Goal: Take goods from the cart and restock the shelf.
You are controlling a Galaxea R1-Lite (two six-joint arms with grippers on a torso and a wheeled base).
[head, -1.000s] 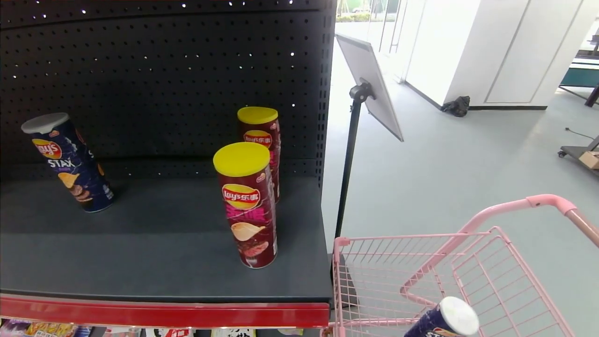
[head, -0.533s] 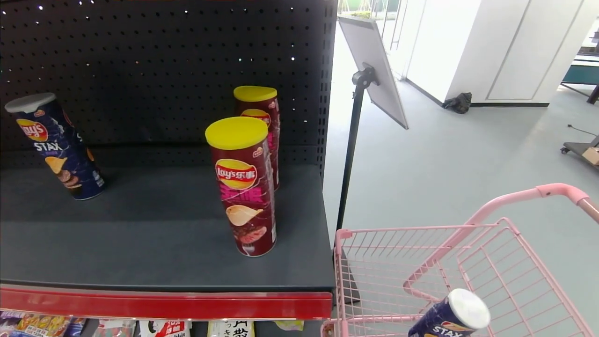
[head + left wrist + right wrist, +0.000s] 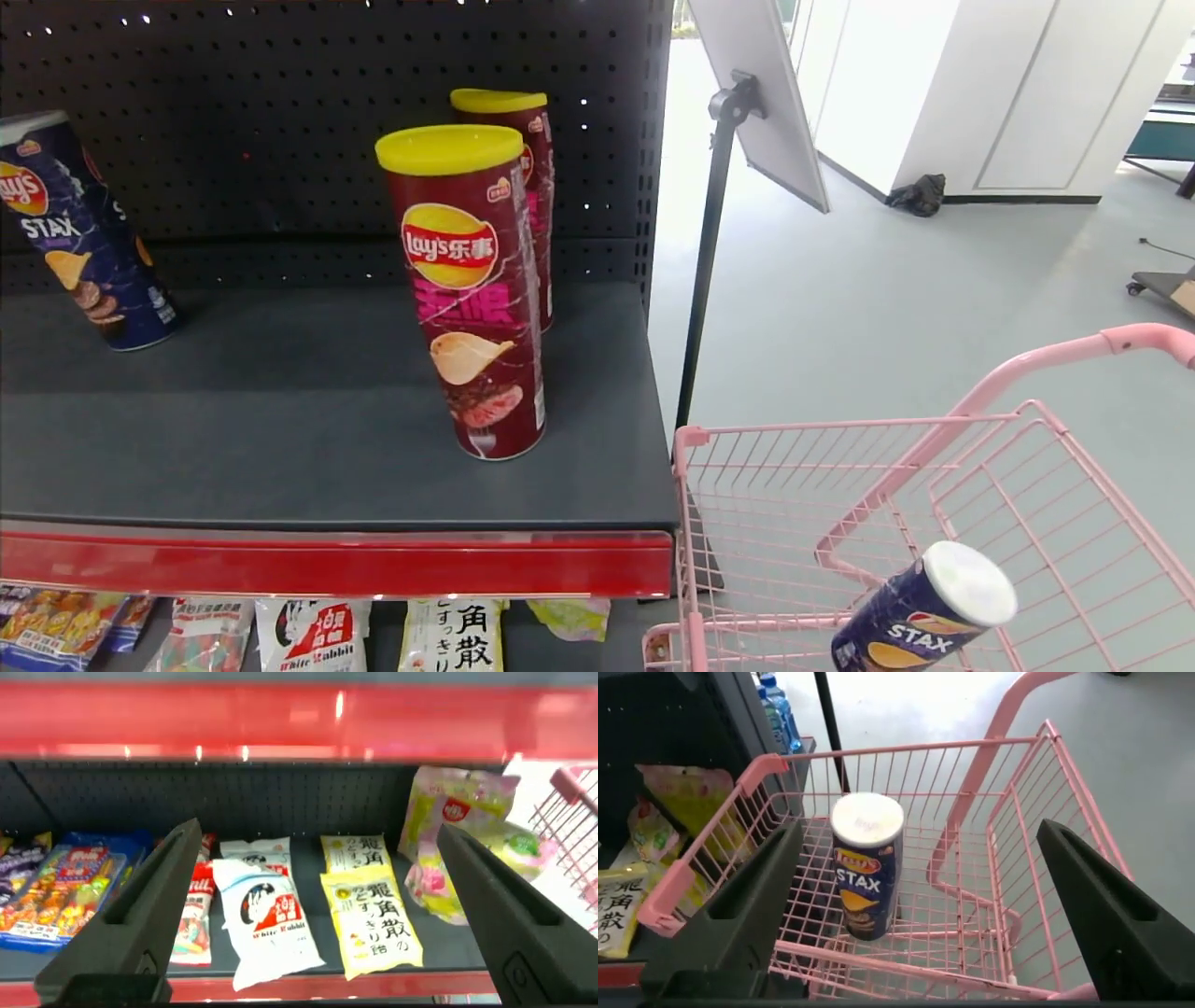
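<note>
Pink wire forms the cart (image 3: pixel 840 425), which is parked just beside the shelf's (image 3: pixel 280 420) right end. One blue can (image 3: pixel 924 607) with a white lid stands upright on the cart's floor, nearer the shelf-side wall than the handle. The right gripper (image 3: pixel 920 831) hangs above it with its jaws spread wide and nothing between them.

On the shelf, a maroon can (image 3: pixel 467 289) with a yellow lid stands near the right edge, and a second maroon can (image 3: pixel 532 187) stands behind it at the back right corner. Another blue can (image 3: pixel 79 233) stands at the left, toward the back.

The left gripper (image 3: pixel 318 831), also released and empty, faces snack bags (image 3: pixel 266 915) on the lower shelf, under the red front strip (image 3: pixel 327 563).
</note>
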